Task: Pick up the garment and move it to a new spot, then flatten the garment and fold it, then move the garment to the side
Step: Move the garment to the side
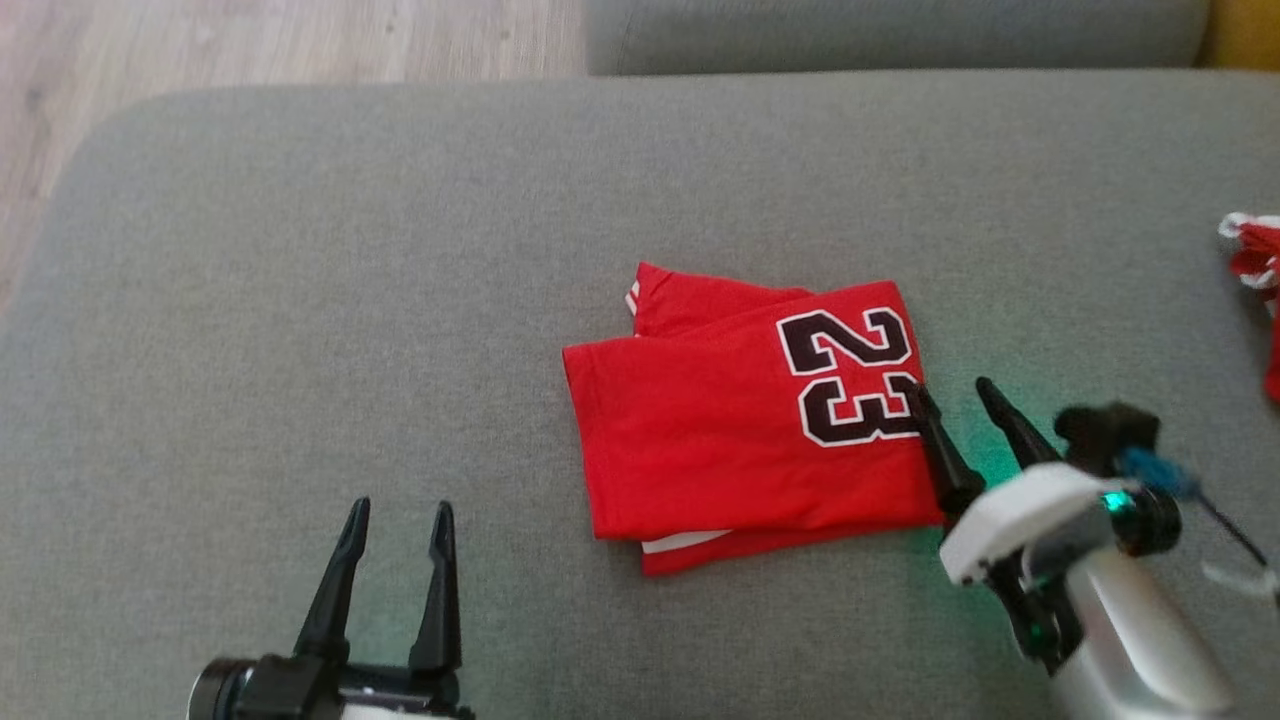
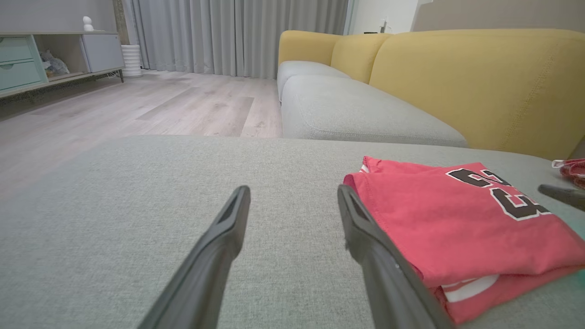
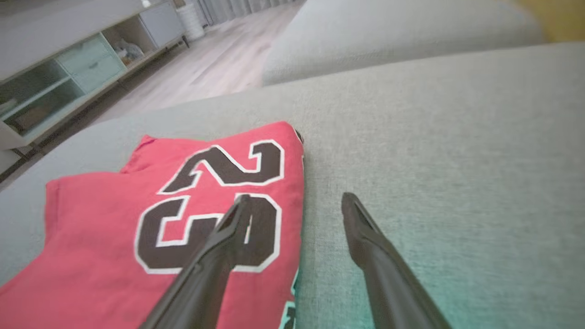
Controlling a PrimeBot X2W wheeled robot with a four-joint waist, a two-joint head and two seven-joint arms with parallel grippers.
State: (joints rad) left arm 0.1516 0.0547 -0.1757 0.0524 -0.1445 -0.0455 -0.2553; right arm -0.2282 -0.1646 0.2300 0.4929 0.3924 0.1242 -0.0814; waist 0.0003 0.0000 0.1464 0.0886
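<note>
Head view is showing the folded red jersey with a black 23 (image 1: 720,430) lying mid-frame on the grey fabric sofa cushion (image 1: 300,300). The right gripper (image 1: 950,388), fingers spread, is straddling the jersey's right edge. The left gripper (image 1: 400,507) is hovering spread and empty at lower left. Folding looks done, so moving it aside is likely next. Bare cushion is lying open at frame left, while another red cloth (image 1: 1255,250) is crowding the right edge.

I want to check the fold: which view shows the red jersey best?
The head view: the red jersey shows nearly whole from above. Left wrist view: low angle, one side cut off. Right wrist view: mostly the 23, cropped.
</note>
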